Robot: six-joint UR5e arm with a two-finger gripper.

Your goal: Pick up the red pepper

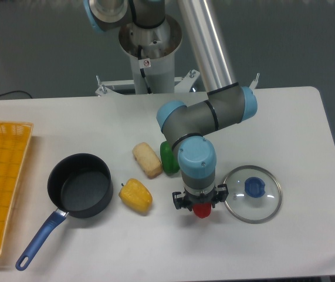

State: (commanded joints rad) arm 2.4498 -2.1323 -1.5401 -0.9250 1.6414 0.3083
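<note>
The red pepper point(202, 211) lies on the white table, mostly hidden under my gripper point(200, 204); only a small glossy red part shows at its lower edge. The gripper points straight down over the pepper, and the wrist hides its fingers, so I cannot tell whether they are closed on the pepper or whether it is lifted. The green pepper point(168, 157) sits just behind the arm's wrist. The yellow pepper point(136, 195) lies to the left of the gripper.
A glass lid with a blue knob point(252, 193) lies close to the right of the gripper. A beige bread piece point(147, 160) sits left of the green pepper. A black pot with a blue handle point(79, 187) and a yellow basket point(0, 182) are further left.
</note>
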